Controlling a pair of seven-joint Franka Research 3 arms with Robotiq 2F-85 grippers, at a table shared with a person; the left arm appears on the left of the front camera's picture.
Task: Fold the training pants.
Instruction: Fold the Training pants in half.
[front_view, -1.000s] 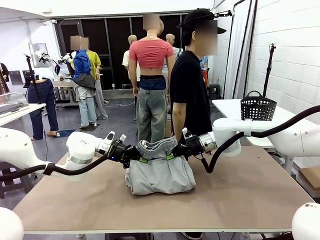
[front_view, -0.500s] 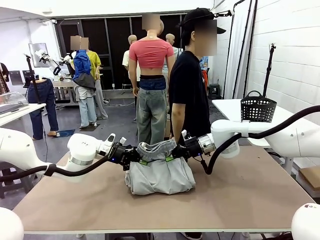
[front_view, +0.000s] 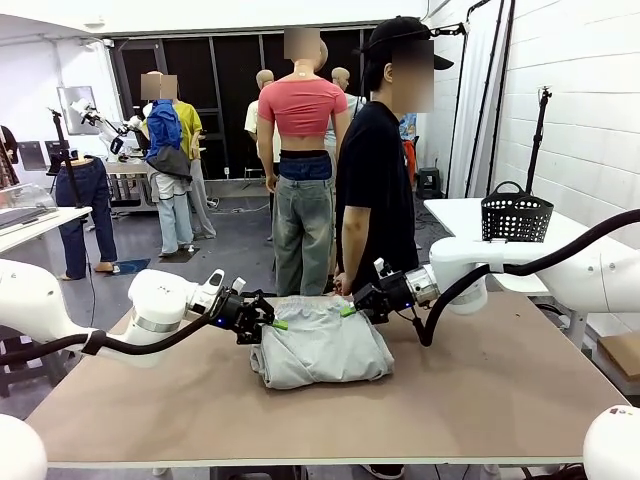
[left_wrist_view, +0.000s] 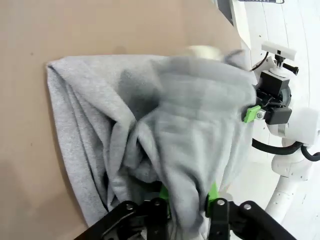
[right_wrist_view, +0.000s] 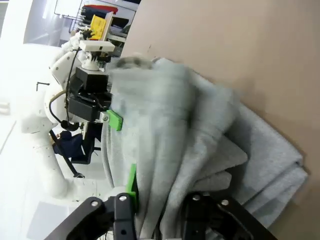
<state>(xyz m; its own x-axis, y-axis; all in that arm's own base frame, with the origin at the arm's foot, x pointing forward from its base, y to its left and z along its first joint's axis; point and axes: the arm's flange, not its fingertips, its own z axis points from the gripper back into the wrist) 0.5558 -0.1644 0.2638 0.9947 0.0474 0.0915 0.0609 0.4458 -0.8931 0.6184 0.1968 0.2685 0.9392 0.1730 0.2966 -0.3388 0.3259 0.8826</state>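
The light grey training pants (front_view: 320, 350) lie bunched in a folded heap mid-table, waistband toward the far side. My left gripper (front_view: 272, 323) is at the heap's upper left corner and my right gripper (front_view: 350, 310) at its upper right corner. In the left wrist view the fingers (left_wrist_view: 212, 195) stand apart with blurred grey fabric (left_wrist_view: 190, 130) sliding between them; the gripper (left_wrist_view: 187, 197) looks open. The right wrist view shows the same: spread fingers (right_wrist_view: 131, 182), loose blurred cloth (right_wrist_view: 165, 125) between them, that gripper (right_wrist_view: 160, 200) open.
A person (front_view: 380, 170) in a black shirt stands at the far edge, just behind the pants. A black mesh basket (front_view: 516, 215) sits on a white side table (front_view: 460, 212) at the right. The brown tabletop (front_view: 500, 390) is bare in front and to both sides.
The raised waistband has dropped flat onto the heap. Both grippers have come down, moved slightly apart, and let the fabric go.
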